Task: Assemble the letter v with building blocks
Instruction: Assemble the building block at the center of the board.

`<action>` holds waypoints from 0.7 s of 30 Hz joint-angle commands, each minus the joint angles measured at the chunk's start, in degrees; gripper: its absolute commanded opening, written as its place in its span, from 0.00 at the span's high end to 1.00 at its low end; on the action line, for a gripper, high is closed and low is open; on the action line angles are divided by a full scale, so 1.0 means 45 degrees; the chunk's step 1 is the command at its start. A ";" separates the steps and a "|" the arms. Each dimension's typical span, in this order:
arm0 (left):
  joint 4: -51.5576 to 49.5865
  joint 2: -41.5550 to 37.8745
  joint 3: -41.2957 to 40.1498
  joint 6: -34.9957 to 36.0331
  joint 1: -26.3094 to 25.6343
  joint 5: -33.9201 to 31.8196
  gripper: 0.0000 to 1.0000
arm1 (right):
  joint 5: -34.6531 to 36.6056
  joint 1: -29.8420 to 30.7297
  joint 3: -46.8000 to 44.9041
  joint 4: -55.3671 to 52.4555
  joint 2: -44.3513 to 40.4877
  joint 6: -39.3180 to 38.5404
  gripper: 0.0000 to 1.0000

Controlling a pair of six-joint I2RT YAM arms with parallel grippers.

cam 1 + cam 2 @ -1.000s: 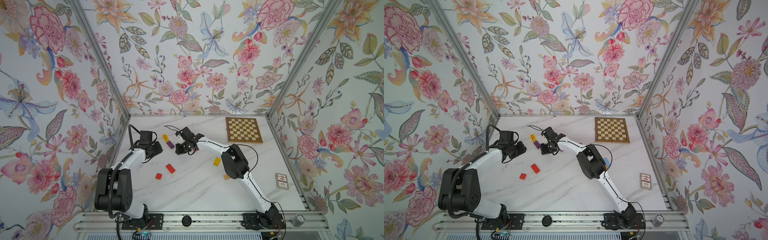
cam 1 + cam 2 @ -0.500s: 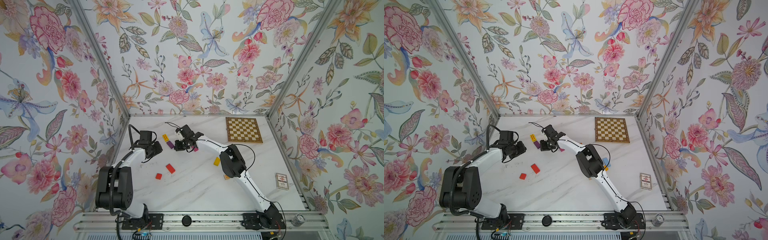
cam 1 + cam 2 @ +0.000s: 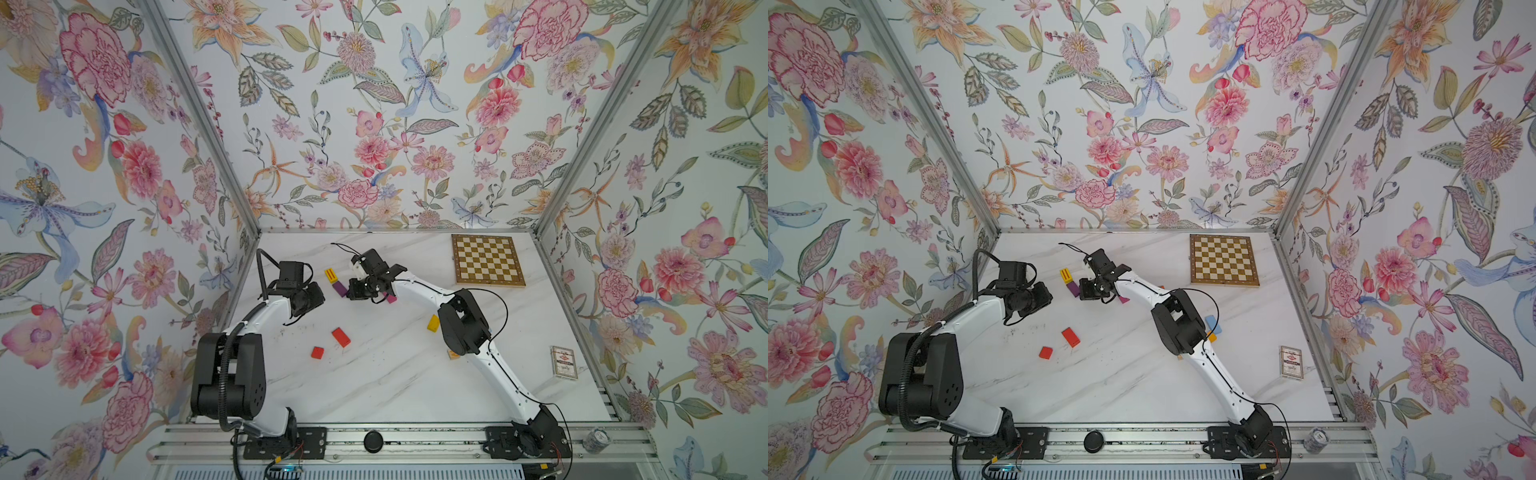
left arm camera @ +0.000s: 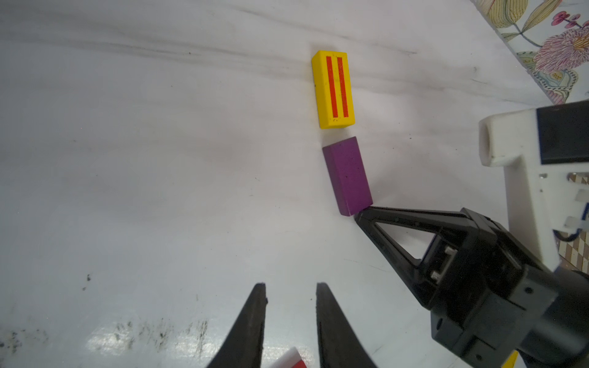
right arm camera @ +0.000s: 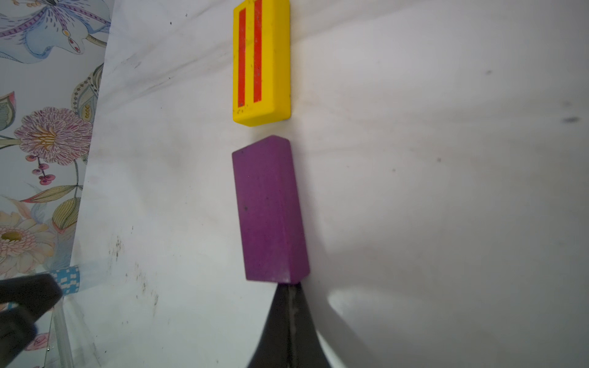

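Observation:
A yellow block with two red stripes (image 4: 333, 89) and a purple block (image 4: 347, 176) lie end to end in a slightly bent row at the back left of the table, as both top views show (image 3: 330, 274) (image 3: 340, 289). My right gripper (image 5: 288, 286) is shut, and its joined tips touch the purple block's (image 5: 271, 210) near end without holding it. A magenta block (image 3: 391, 298) peeks out under that arm. My left gripper (image 4: 290, 285) hovers just left of the row. Its fingers stand a narrow gap apart with bare table between them.
A red block (image 3: 340, 337) and a red cube (image 3: 318, 352) lie mid-table. By the right arm's elbow are a yellow block (image 3: 433, 323), an orange cube (image 3: 453, 354) and a light blue block (image 3: 1213, 325). The chessboard (image 3: 488, 261) is at the back right, the card box (image 3: 564, 362) at the right.
My right gripper has slid a little left and back until its tips meet the purple block's end. The left arm and the blocks have stayed put.

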 commanded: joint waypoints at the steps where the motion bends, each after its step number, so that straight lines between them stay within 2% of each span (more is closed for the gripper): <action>1: 0.0097 0.0132 0.0099 -0.0170 0.0107 0.0122 0.70 | -0.0158 0.0000 0.0229 0.0129 0.0492 0.0303 0.96; 21: 0.0135 0.0088 -0.0111 -0.0219 0.0124 0.0195 0.70 | -0.0372 0.0384 -0.0168 0.0267 0.0392 0.0835 0.98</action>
